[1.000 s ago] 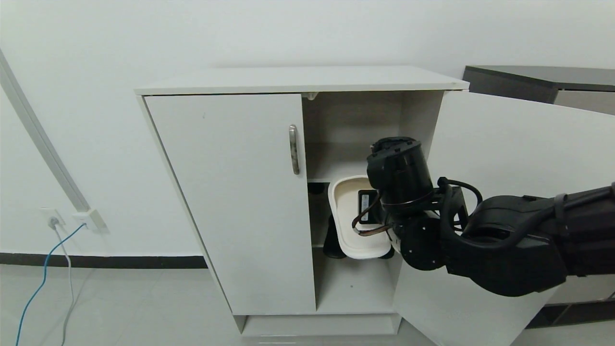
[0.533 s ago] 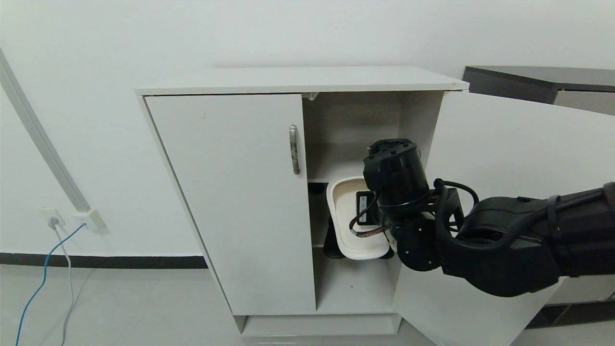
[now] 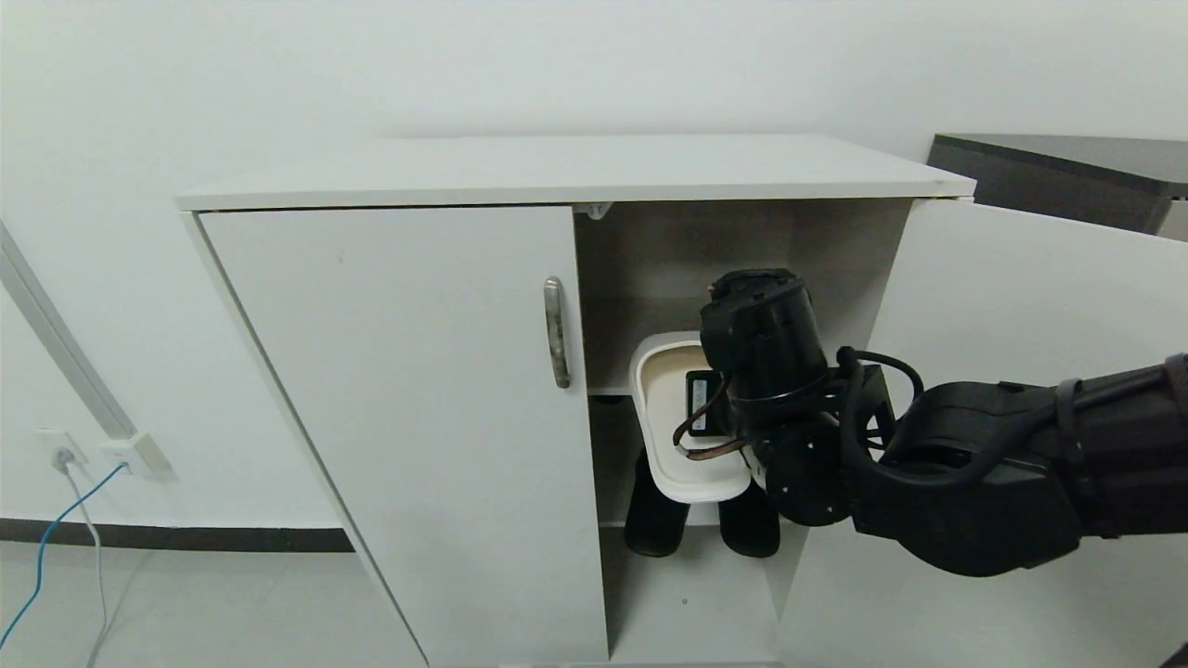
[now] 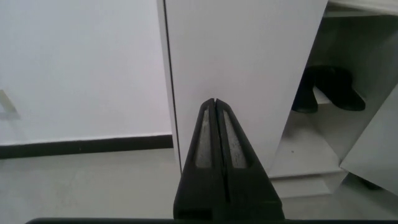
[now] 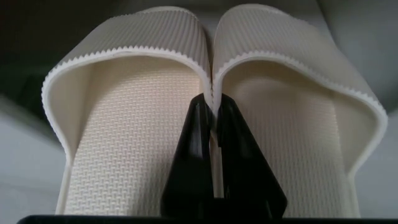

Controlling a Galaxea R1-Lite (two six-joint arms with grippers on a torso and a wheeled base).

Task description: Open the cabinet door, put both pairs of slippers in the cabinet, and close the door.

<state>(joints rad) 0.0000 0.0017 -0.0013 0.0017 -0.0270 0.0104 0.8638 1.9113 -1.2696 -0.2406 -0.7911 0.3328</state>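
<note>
White wall and pale grey floor surround a white cabinet (image 3: 557, 172) with two doors. Its left door (image 3: 399, 390) is shut, with a metal handle (image 3: 555, 332) at its inner edge. Its right door (image 3: 1021, 278) stands swung wide open. A black robot arm (image 3: 974, 482) comes in from the right, in front of the open door, and its end is in the open half of the cabinet.

The cream pair (image 3: 664, 417) of slippers hangs in that opening, in front of the middle shelf's front edge, footbeds facing outward. The right claw (image 5: 213, 109) pinches the two inner edges of the cream pair together. Below, the black pair (image 3: 654, 520) lies side by side on the lower shelf, its ends overhanging the front edge.

The left claw (image 4: 214, 102) is held before the shut left door, fingers pressed together and holding nothing.
</note>
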